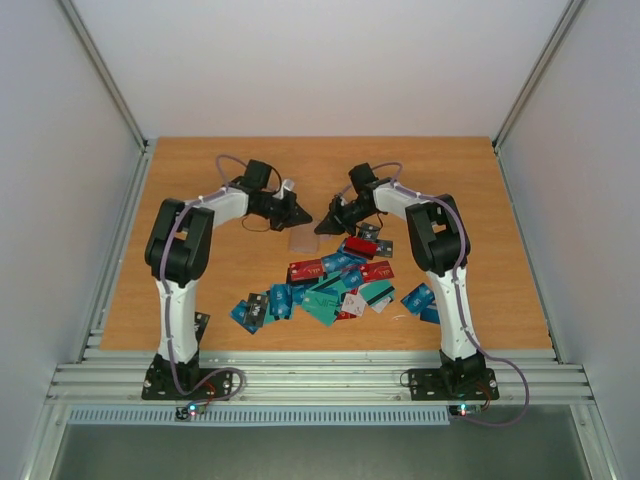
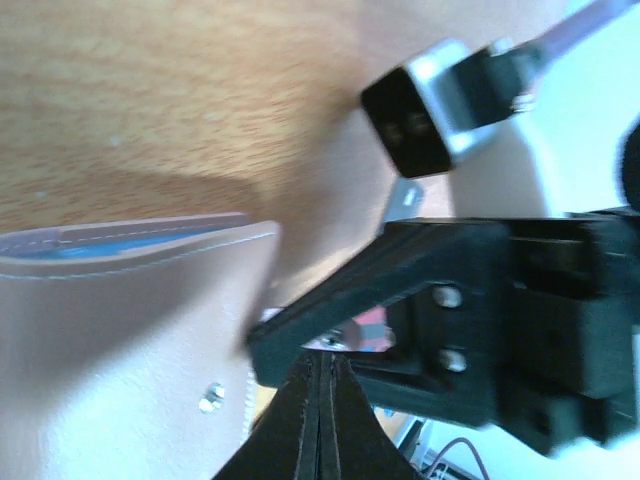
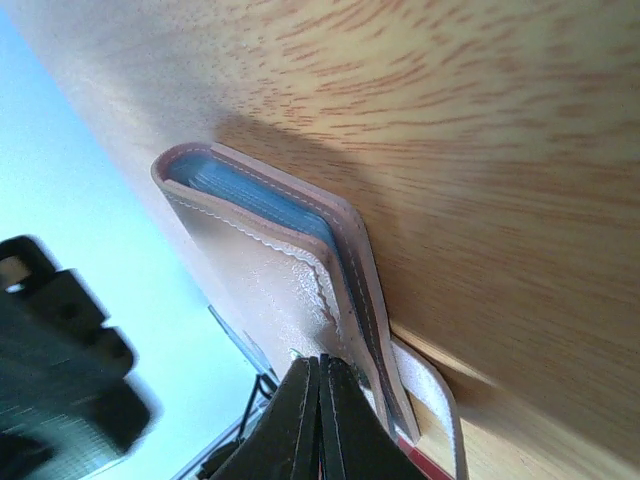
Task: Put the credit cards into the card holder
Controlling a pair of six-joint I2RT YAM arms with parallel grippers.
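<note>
The tan card holder (image 1: pixel 303 240) lies on the wooden table between the two grippers, with blue inner pockets showing at its edge (image 3: pixel 260 250). The credit cards (image 1: pixel 330 285) lie in a loose heap of red, blue, teal and white just in front of it. My left gripper (image 1: pixel 303 214) hovers at the holder's far side, fingers pressed together with nothing between them (image 2: pixel 322 362). The holder's tan face (image 2: pixel 120 330) fills the left of that view. My right gripper (image 1: pixel 322 224) is shut too, and its tips (image 3: pixel 320 362) rest against the holder's tan face.
The right gripper's black body (image 2: pixel 480 330) crosses close in front of the left fingertips. A white strap (image 3: pixel 430 390) sticks out beside the holder. Metal frame rails (image 1: pixel 120 250) and white walls border the table.
</note>
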